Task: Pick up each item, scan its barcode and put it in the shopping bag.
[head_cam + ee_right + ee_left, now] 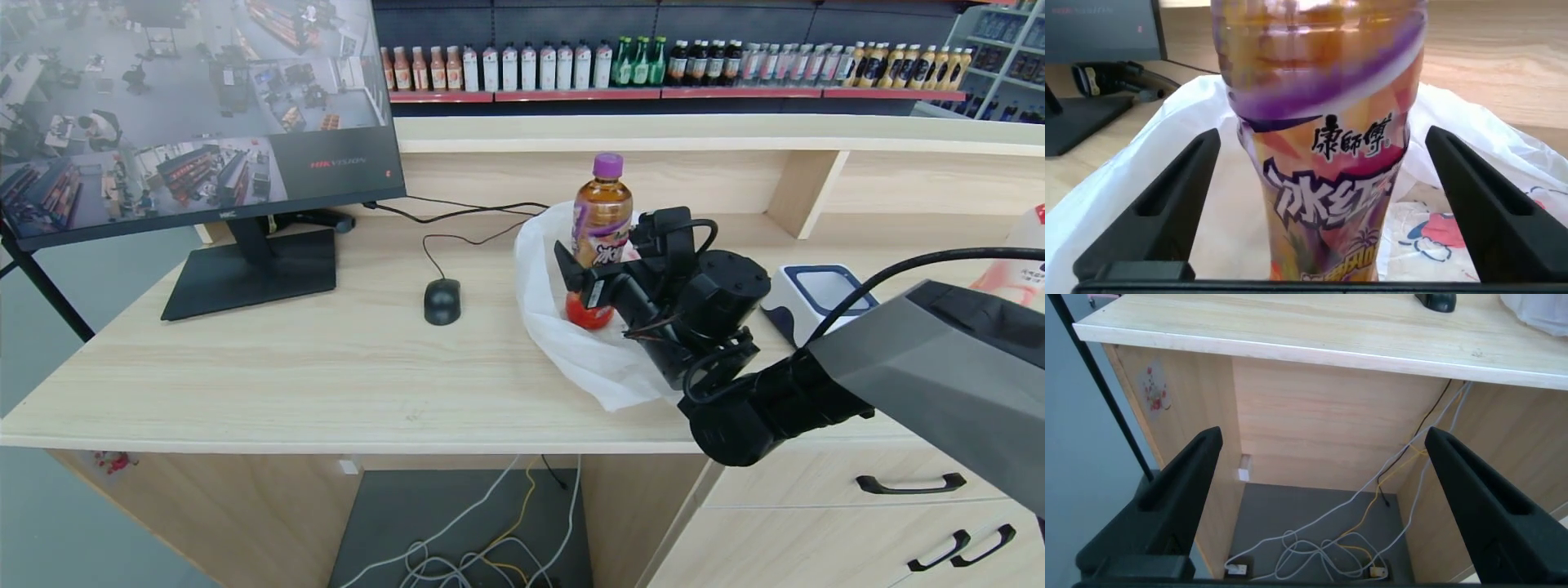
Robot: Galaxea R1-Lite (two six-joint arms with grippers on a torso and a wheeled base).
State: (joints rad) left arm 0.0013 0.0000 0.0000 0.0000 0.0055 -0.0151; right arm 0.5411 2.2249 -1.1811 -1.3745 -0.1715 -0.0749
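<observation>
A tea bottle (pixel 602 208) with a purple cap and purple-orange label stands upright inside the opened white shopping bag (pixel 571 343) on the counter. My right gripper (pixel 602 255) is open, with one finger on each side of the bottle's lower half. Up close the bottle (pixel 1327 147) stands between the fingers (pixel 1167 196) with gaps on both sides, and the bag (pixel 1478 139) lies around it. Something red and round (pixel 589 312) shows low in the bag under the gripper. My left gripper (pixel 1323 441) hangs open and empty below the counter's front edge.
A white barcode scanner (pixel 816 296) sits right of the bag. A mouse (pixel 442 300) and a monitor (pixel 196 106) are on the left, with a handheld scanner (pixel 1118 77) by the monitor stand. A white-red pack (pixel 1020 261) is at the far right. Cables (pixel 1331 547) lie under the counter.
</observation>
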